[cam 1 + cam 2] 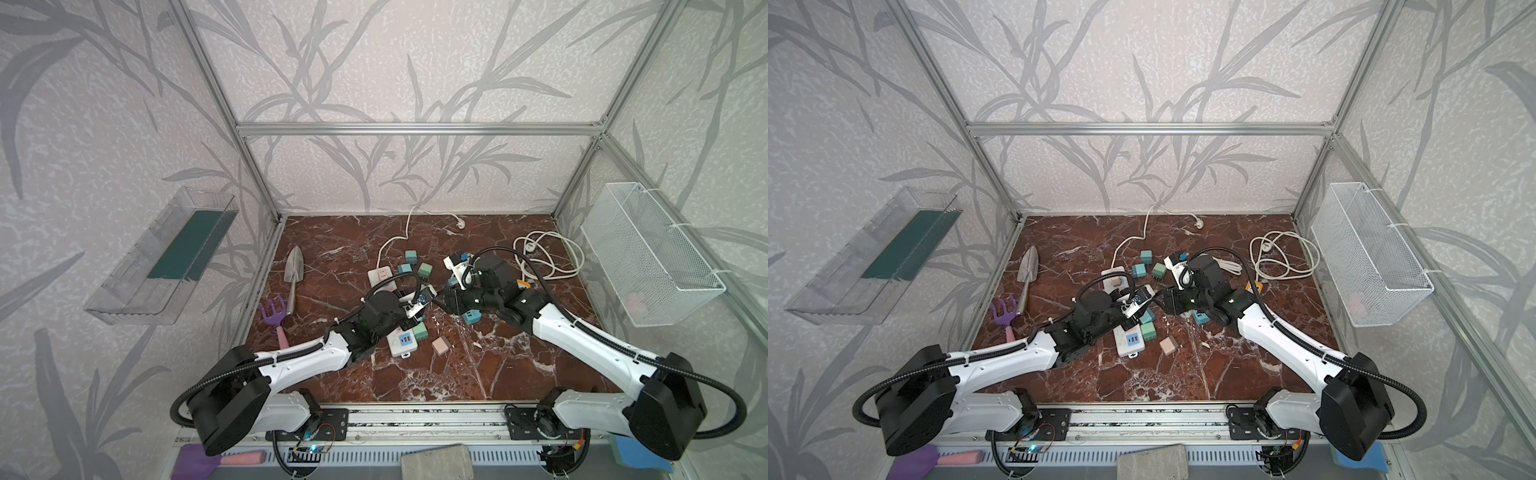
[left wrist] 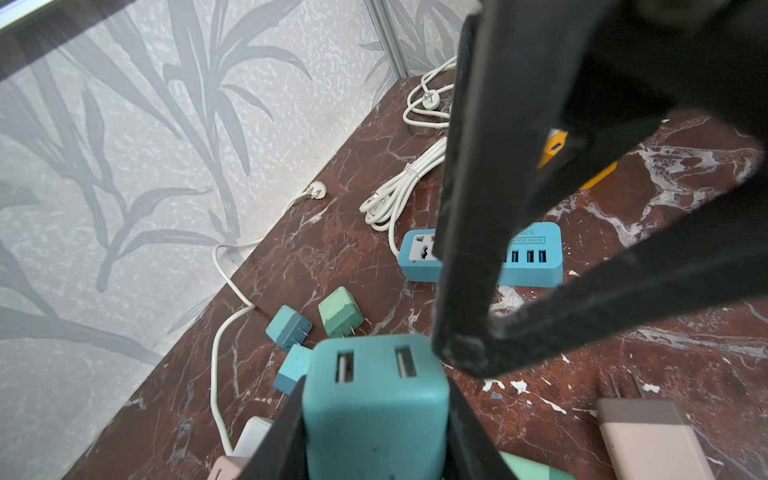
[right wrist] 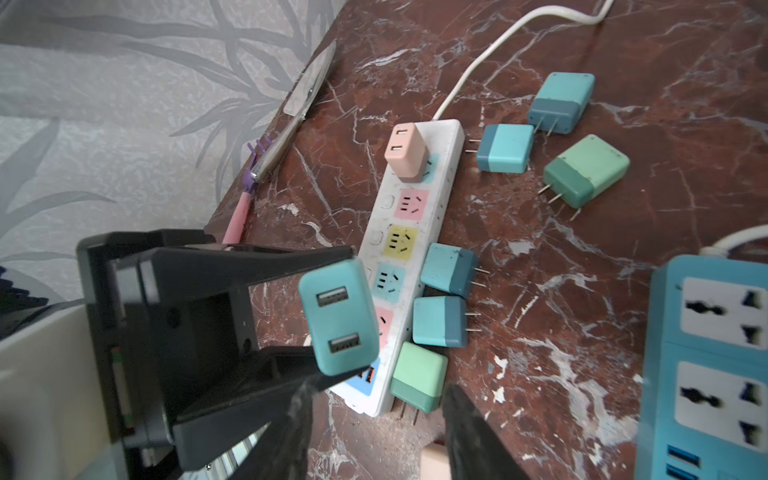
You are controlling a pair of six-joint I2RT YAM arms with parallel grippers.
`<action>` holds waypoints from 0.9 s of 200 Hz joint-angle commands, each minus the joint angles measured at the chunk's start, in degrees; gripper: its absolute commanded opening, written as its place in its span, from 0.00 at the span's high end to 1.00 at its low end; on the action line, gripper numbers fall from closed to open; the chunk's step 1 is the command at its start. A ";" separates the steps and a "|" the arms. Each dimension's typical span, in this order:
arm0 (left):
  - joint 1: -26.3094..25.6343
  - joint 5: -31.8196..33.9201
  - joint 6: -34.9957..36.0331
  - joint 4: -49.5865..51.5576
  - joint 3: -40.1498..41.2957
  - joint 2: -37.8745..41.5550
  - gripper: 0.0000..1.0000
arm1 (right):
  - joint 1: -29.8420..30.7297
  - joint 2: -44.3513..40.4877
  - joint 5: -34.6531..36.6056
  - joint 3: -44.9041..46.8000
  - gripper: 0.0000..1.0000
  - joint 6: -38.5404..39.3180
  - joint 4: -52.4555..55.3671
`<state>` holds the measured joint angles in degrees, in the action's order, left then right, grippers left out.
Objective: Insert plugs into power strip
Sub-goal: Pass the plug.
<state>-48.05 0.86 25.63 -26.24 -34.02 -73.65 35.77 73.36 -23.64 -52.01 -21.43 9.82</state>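
Snugly, black left fingers (image 3: pixel 270 262) pinch a smooth, round-cornered teal plug (image 3: pixel 338 318).

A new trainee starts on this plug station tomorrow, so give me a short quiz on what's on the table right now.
1. Which colour plug already sits in the white power strip? A teal, B pink, C green.
2. True or false: the left gripper holds a teal plug.
3. What colour is the other power strip?
Key: 1 B, the pink plug. 2 True. 3 Blue.
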 commanded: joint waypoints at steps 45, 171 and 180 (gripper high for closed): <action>-0.56 -2.40 0.54 -2.59 -0.48 -0.22 1.00 | -0.07 5.70 -5.27 -3.73 0.51 -0.89 -4.45; -1.04 10.25 -3.74 -2.26 -0.78 7.80 0.25 | 0.69 6.65 7.81 -8.49 1.00 -2.15 -2.53; -0.78 11.39 -4.11 -2.20 -0.63 9.73 0.21 | 0.63 7.29 9.23 -9.85 1.00 -2.12 -2.35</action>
<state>-48.80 5.72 23.29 -26.24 -34.00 -69.69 36.47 81.03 -22.13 -57.52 -22.44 7.42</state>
